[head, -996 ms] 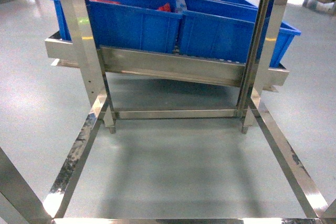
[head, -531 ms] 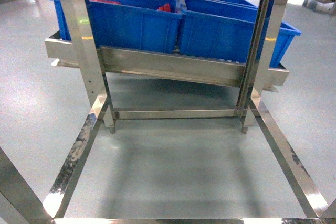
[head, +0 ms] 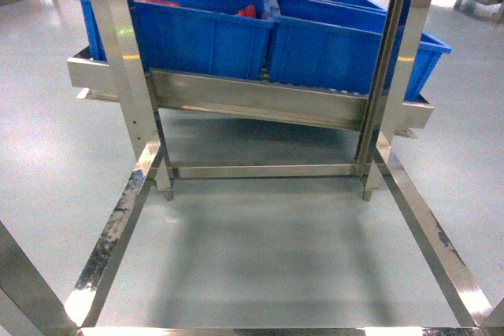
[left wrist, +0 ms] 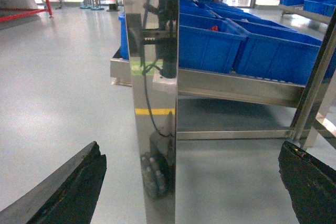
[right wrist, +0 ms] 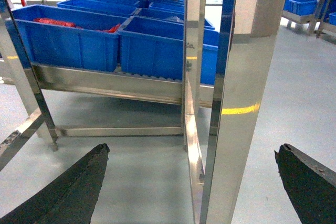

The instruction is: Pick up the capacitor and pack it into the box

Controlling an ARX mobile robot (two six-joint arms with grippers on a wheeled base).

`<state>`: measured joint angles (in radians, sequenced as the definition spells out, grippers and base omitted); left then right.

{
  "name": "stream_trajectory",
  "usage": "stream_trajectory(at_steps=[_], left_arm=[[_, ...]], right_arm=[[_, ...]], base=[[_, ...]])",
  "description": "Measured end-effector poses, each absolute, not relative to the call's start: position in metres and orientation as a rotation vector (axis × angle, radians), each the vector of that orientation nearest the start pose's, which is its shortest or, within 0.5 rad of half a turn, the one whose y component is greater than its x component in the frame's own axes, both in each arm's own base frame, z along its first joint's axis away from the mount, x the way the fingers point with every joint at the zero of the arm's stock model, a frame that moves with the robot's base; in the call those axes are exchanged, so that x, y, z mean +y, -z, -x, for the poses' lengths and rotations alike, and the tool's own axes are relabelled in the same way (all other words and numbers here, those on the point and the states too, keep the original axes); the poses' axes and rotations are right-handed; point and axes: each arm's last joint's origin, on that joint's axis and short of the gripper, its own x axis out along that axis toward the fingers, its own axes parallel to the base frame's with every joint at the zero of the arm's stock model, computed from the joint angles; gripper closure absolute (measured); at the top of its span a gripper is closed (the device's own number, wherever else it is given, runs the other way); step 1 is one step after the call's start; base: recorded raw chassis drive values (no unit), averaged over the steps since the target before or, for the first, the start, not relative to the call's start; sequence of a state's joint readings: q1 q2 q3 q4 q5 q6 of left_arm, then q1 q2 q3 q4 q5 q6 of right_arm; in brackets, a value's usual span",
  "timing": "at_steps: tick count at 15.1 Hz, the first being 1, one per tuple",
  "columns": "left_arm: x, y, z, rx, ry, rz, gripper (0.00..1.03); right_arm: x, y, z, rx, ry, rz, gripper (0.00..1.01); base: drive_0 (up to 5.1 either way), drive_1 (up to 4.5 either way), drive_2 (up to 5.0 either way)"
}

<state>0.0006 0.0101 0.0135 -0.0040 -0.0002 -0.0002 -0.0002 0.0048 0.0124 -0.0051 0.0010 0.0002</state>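
Note:
The box is out of view in all three views. Red-orange pieces (head: 247, 12) lie in a blue bin (head: 201, 33) on the steel rack; they are too small to tell whether they are the capacitor. They show again as red-orange pieces (right wrist: 52, 22) in the right wrist view. My left gripper (left wrist: 191, 153) stands wide open, holding nothing, low in front of a steel post (left wrist: 155, 103). My right gripper (right wrist: 192, 149) is also wide open with nothing in it, facing another steel post (right wrist: 239, 103). Neither gripper shows in the head view.
Rows of blue bins (head: 346, 41) sit on a slanted steel shelf (head: 252, 100). Steel uprights (head: 126, 68) and floor rails (head: 118, 234) frame the grey floor in front. More blue bins (right wrist: 304, 3) stand on a rack at the far right.

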Motion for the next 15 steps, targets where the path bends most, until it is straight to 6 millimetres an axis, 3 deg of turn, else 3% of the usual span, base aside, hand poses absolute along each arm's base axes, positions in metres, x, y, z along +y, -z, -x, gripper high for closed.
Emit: stream_trajectory(at_steps=[15], left_arm=[[0.0,-0.1669,-0.0975,0.001,0.0,0.0,0.05]], right_arm=[[-0.0001,-0.1669,-0.0972,-0.003,0.002,-0.004,0.03]], base=[[0.0,0.0,0.0]])
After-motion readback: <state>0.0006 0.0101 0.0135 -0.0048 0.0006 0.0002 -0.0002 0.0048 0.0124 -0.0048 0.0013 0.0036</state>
